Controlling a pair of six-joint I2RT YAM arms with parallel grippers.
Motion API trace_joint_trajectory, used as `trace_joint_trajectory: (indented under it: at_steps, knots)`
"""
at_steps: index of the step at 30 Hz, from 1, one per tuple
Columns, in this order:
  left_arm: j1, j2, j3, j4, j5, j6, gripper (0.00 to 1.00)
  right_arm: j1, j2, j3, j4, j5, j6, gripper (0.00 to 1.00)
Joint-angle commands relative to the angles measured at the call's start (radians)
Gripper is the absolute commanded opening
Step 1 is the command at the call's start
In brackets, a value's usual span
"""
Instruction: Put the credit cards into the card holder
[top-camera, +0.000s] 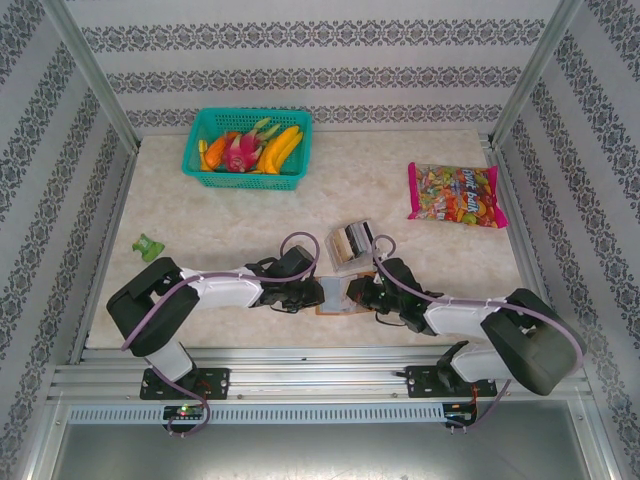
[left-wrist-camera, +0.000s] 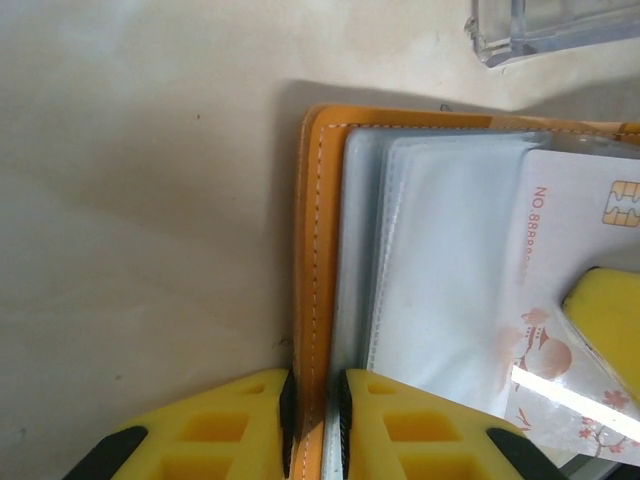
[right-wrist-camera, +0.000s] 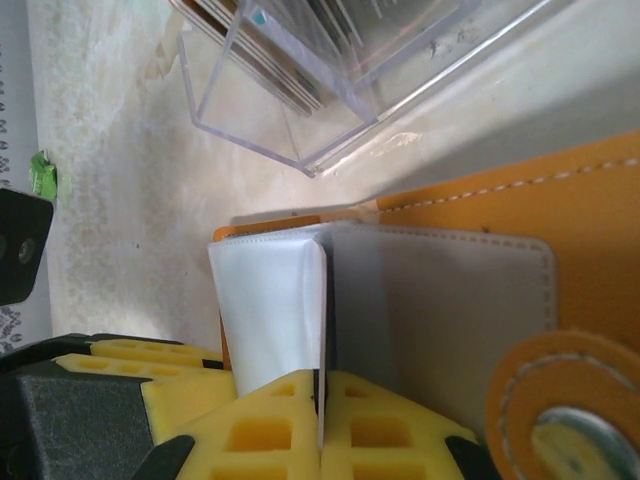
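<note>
A: The left claw, how do we read it?
B: We see its yellow fingers pressed onto the stitched edge of the orange-brown leather-look folding wallet, one pad on each face of the cover. Clamped on the wallet, we say.
A: And the right claw?
B: Pinched tight on a thin white plastic card with a gold chip. From the right wrist we see its edge running down between the two pads.
A: Where does the wallet lie for us?
B: Open on the pale marbled tabletop, near the front edge, directly between the two claws. The left claw grips its left border. The right claw reaches in from the opposite side, one yellow finger resting over the card.
A: And the card against the wallet?
B: It lies over the wallet's clear plastic sleeves. Whether its end sits inside a sleeve, we cannot tell.
A: The other cards?
B: A stack of grey, dark and white cards stands on edge in a small clear plastic box, just beyond the wallet and touching neither claw.
A: Anything else we note?
B: A teal plastic basket of fruit at the far left and a bright bag of sweets at the far right, both well apart from the wallet.
</note>
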Motion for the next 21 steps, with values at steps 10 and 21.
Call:
trace_joint_trajectory:
  at_steps: [10,21]
  knots:
    - [-0.016,0.036,0.001,-0.048,-0.028,0.014,0.22,-0.029,0.063,0.036,-0.094,-0.175,-0.062,0.00]
    - [-0.016,0.050,0.012,-0.054,-0.028,0.016,0.21,-0.083,0.001,0.035,-0.199,-0.184,-0.105,0.00]
